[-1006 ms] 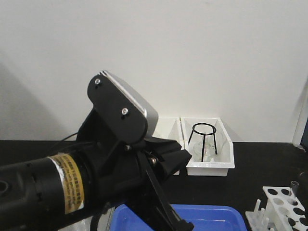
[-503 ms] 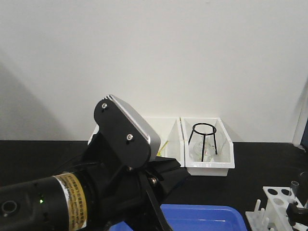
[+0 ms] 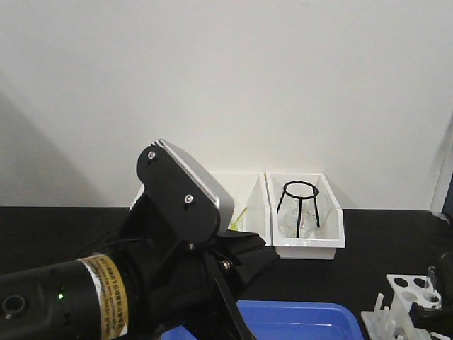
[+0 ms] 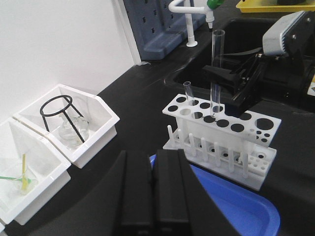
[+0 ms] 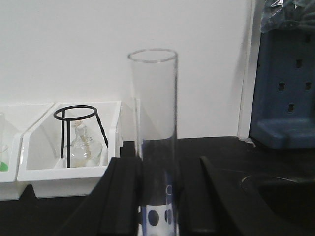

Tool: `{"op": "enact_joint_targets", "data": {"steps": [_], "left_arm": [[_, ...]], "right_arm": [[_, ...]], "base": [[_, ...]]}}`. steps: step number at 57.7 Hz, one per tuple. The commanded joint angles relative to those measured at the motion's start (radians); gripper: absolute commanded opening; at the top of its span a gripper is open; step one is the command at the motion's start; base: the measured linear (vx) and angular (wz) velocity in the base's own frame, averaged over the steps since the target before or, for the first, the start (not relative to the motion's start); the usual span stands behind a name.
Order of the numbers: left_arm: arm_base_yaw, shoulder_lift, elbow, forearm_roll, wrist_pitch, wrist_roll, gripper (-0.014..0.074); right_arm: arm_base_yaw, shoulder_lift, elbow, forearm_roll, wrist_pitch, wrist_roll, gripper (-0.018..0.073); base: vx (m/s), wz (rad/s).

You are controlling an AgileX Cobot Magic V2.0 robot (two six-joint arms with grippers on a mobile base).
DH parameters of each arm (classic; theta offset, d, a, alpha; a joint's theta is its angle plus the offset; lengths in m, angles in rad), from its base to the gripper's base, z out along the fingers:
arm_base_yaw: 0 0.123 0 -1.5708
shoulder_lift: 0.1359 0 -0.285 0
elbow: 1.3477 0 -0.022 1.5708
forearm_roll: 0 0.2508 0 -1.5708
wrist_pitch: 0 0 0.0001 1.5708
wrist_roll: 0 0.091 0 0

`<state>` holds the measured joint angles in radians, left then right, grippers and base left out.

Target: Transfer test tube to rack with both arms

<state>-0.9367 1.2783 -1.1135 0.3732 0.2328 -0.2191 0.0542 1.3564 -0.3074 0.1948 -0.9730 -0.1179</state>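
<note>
The test tube (image 5: 153, 123) stands upright between my right gripper's (image 5: 157, 169) fingers, which are shut on it. In the left wrist view the test tube (image 4: 215, 69) has its lower end at a hole in the white rack (image 4: 221, 129), with the right gripper (image 4: 220, 78) holding its middle. My left gripper (image 4: 153, 157) is shut on nothing and hovers low, in front of the rack. The front view shows the left arm (image 3: 141, 276) filling the lower left, with the rack (image 3: 409, 292) and a dark bit of the right gripper (image 3: 433, 307) at the lower right corner.
A shorter tube (image 4: 189, 94) stands in the rack. A blue tray (image 4: 231, 206) lies just before the rack. White bins (image 4: 101, 109) at the left hold a black ring stand (image 4: 59, 110) and a glass flask. A dark sink (image 4: 236, 42) and blue pegboard (image 4: 157, 24) lie behind.
The left arm dropped lower and pulled back over the first half second, then held still. The right gripper came into the front view's lower right corner, over the rack.
</note>
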Motion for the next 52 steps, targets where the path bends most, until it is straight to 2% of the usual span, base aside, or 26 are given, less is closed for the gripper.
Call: {"op": "enact_joint_targets", "data": {"steps": [1,19,52], "left_arm": [[0.002,-0.026,-0.027,-0.002,-0.081,-0.010,-0.0006],[0.002,-0.026,-0.027,-0.002,-0.081,-0.010,-0.0006],[0.002,-0.026,-0.027,-0.002,-0.079,-0.010,-0.0006]], "right_arm": [[-0.007,-0.013,-0.046,-0.021,-0.098,0.004,-0.0007],[-0.007,-0.003,-0.073,-0.024,-0.065,0.029,-0.0006],[-0.007,0.224,-0.065,-0.013,-0.153,0.085,-0.0006]], "base": [[0.00,0.00],[0.00,0.00],[0.00,0.00]]}}
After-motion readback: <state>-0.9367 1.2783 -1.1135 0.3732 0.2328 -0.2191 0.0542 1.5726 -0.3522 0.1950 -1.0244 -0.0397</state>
